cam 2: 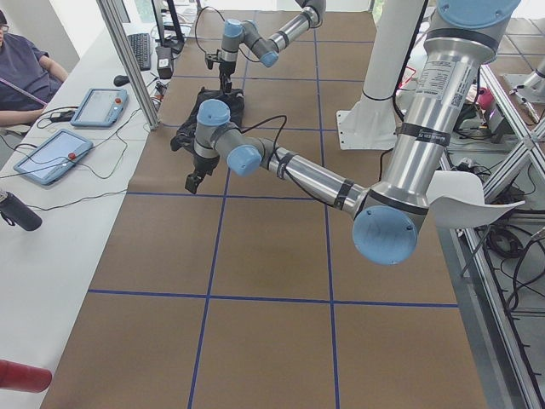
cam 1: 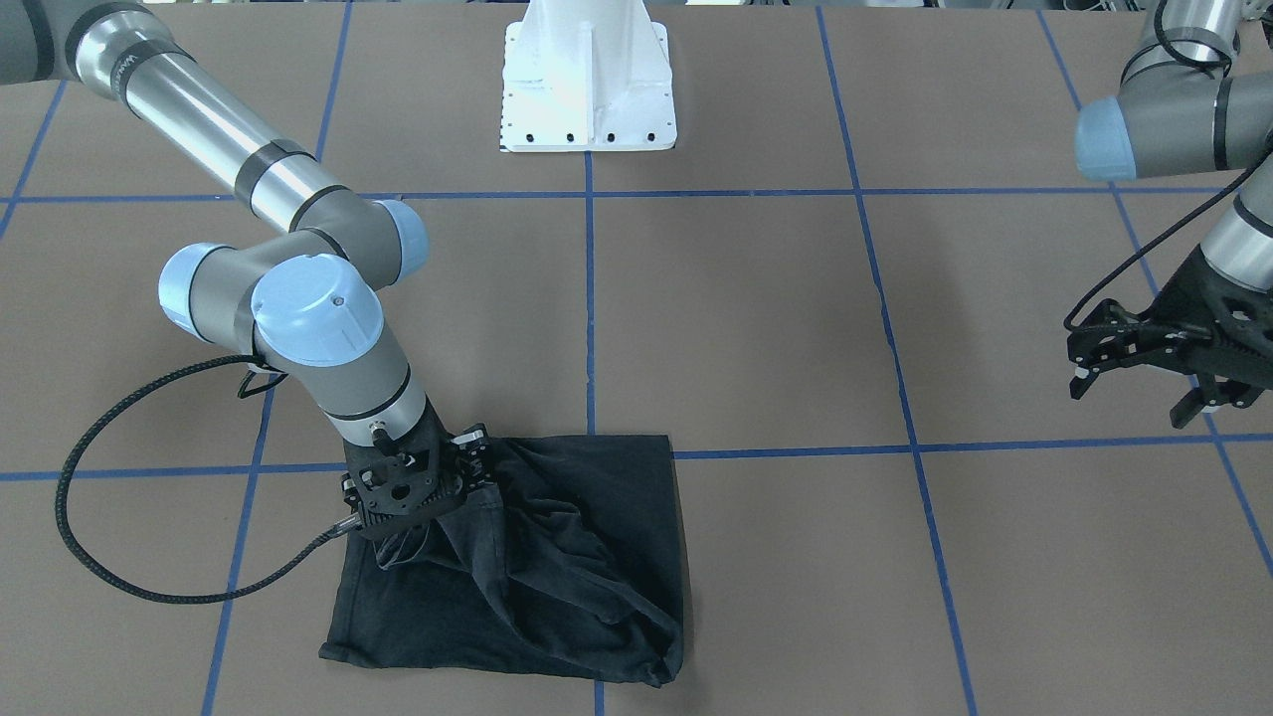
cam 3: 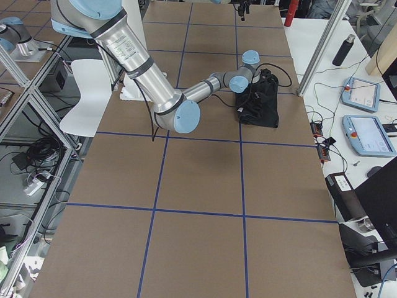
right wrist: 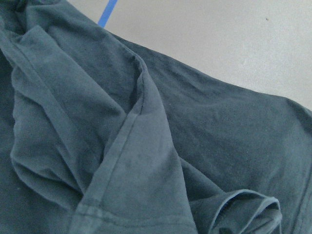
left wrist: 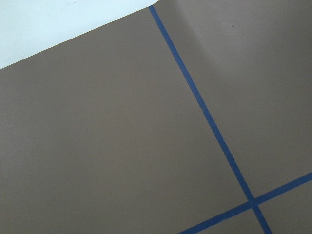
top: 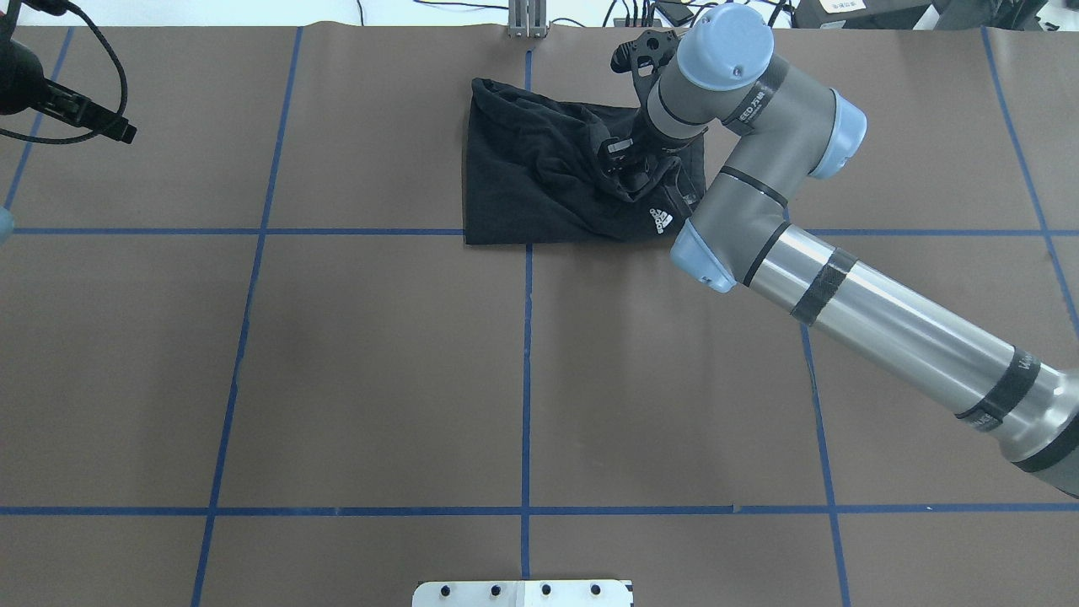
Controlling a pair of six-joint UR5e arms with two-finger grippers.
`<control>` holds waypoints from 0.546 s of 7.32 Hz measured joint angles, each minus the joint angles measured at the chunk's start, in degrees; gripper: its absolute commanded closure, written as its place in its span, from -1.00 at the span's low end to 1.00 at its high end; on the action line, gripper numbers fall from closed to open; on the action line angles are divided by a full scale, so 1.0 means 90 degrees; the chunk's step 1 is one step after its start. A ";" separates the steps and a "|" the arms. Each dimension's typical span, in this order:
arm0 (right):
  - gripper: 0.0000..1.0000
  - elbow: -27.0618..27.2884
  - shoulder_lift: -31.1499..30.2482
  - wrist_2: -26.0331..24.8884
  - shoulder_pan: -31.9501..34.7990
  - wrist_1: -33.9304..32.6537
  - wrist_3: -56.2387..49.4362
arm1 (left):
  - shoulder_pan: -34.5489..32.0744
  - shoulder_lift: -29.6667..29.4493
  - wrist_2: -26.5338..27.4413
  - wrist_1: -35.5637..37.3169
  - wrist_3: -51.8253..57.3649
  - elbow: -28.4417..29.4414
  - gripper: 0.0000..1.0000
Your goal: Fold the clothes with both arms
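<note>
The black T-shirt lies as a rumpled, folded bundle on the brown table, and its white Adidas logo shows in the overhead view. My right gripper is down on the bundle's corner, closing on a bunched fold of the cloth, which rises toward it. The right wrist view is filled with dark fabric and hems; no fingers show there. My left gripper hangs open and empty above bare table, far from the shirt. The left wrist view holds only table, blue tape and a white surface.
The white pedestal base stands at the robot's edge of the table. Blue tape lines grid the brown surface. Beyond the far edge is a desk with tablets, cables and a seated person.
</note>
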 measured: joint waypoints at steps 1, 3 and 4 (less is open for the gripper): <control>1.00 0.0059 0.0000 0.0148 0.0042 -0.0009 0.0026 | 0.0000 0.0000 0.0004 0.0000 -0.0004 -0.0019 -1.00; 1.00 0.0156 -0.0007 0.0302 0.0145 -0.0027 0.0038 | 0.0006 0.0002 0.0007 0.0003 -0.0011 -0.0034 -1.00; 1.00 0.0158 -0.0011 0.0327 0.0213 -0.0029 0.0039 | 0.0007 0.0006 0.0010 0.0004 -0.0015 -0.0037 -1.00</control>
